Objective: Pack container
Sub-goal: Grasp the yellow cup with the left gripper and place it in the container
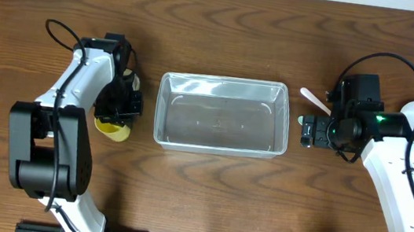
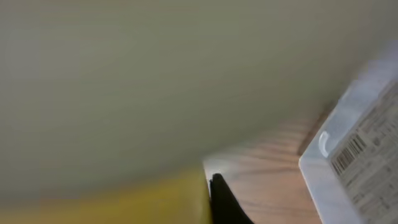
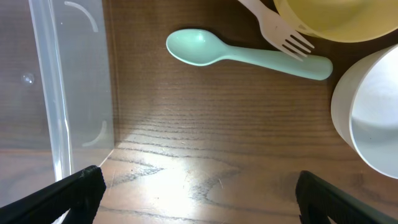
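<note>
Left wrist view mostly blur, left hand (image 1: 119, 105) shut; right hand (image 3: 199, 190) wide.

The table (image 1: 206, 187) is seen straight down from high above in the overhead view, with both arms included. The right wrist view is aimed steeply down from close by, at the wood just beside the container (image 1: 223, 114). The left wrist view is held very near and is blurred. The container's edge is shared by all three views.
</note>
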`<action>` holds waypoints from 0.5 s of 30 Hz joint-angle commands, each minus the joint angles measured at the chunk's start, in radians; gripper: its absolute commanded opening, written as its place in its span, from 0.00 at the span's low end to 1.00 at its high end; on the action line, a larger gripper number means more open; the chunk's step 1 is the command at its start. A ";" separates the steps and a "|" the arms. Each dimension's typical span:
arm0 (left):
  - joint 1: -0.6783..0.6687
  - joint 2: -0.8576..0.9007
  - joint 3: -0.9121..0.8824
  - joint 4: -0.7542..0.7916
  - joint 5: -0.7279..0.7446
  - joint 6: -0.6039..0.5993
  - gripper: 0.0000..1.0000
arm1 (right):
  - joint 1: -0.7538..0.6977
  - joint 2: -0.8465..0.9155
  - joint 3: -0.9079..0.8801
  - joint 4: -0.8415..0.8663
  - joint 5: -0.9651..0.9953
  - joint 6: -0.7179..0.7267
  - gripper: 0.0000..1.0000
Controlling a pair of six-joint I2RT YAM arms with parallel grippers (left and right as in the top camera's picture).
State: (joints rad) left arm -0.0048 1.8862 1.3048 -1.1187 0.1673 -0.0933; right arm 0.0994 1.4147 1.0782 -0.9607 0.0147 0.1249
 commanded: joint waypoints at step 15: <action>-0.130 -0.383 0.137 -0.111 -0.031 -0.030 0.06 | -0.009 0.004 0.016 0.003 0.011 0.009 0.99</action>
State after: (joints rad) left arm -0.0990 1.5837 1.3693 -1.2289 0.1654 -0.1089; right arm 0.0994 1.4147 1.0782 -0.9585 0.0181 0.1249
